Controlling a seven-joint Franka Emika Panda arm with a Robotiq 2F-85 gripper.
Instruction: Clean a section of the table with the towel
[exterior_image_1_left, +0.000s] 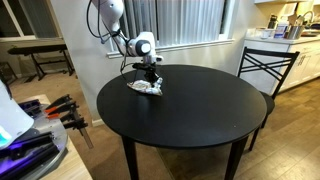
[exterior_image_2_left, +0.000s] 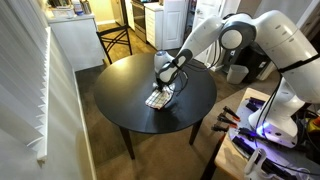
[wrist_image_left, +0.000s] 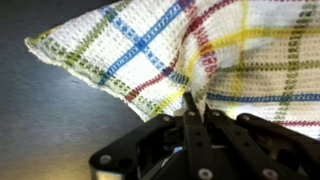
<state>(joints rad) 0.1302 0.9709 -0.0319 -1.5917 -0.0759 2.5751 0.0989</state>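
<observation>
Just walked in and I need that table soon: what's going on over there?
The white robot arm's black gripper is down on a crumpled white woven towel checked in blue, yellow, red and green, on the round black table. In the wrist view its fingers look pinched shut on the fabric. The towel covers only a small patch of the tabletop.

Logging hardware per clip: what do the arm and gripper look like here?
The arm has rounded white shells with dark joint bands; a thin dark cable loops beside it. The gripper is black, below a pale wrist section. In the wrist view its jaws are black bars with small round fasteners. No markings are legible.
</observation>
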